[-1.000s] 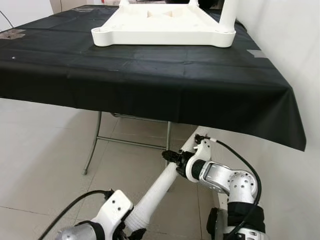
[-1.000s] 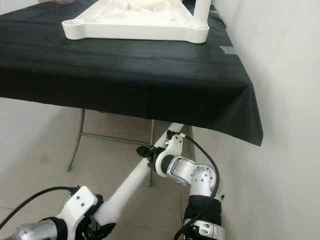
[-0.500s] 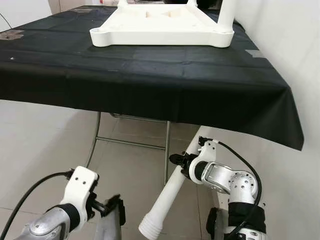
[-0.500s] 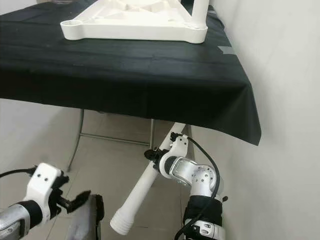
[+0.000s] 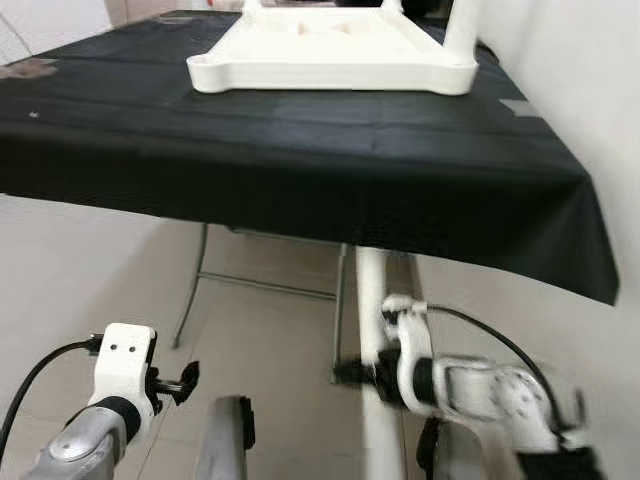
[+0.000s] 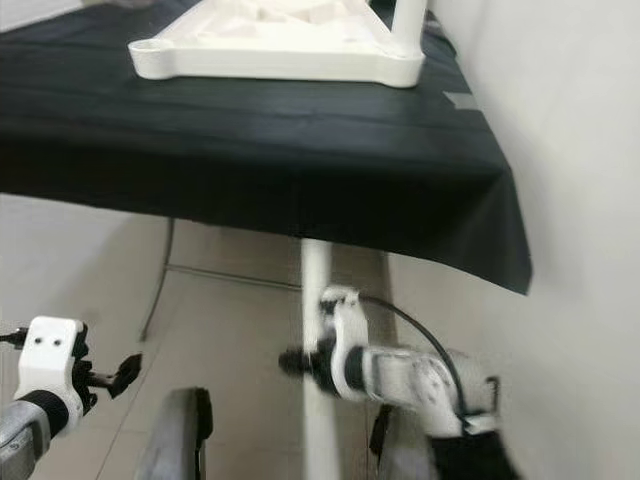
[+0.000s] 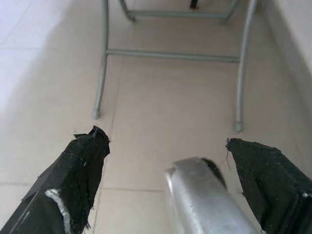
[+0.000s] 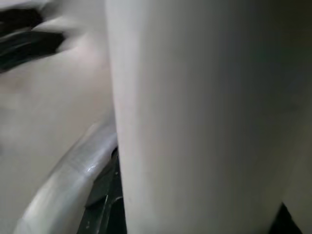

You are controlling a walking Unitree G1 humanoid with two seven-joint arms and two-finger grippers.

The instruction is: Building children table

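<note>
The white children's table top [image 5: 330, 50] lies upside down on the black-clothed table [image 5: 300, 150], with white legs [image 5: 462, 25] standing at its near right corner and both far corners. Below the cloth's front edge, my right gripper [image 5: 365, 372] is shut on a loose white table leg [image 5: 372, 290], which stands nearly upright; the same leg [image 8: 195, 117] shows close up in the right wrist view. Low at the left, my left gripper [image 7: 168, 146] is open over the floor with nothing held. A silver metal part [image 7: 204, 200] lies between its fingers [image 7: 83, 165].
The grey metal legs [image 5: 195, 290] of the folding table stand on the beige tiled floor [image 5: 100, 270] under the cloth. A white wall [image 5: 600, 100] runs close along the right side. The cloth's front right corner [image 5: 590, 270] hangs down.
A second ago both grippers held the slanted leg. The left gripper let go and drew back to the lower left. The right gripper has swung the leg upright.
</note>
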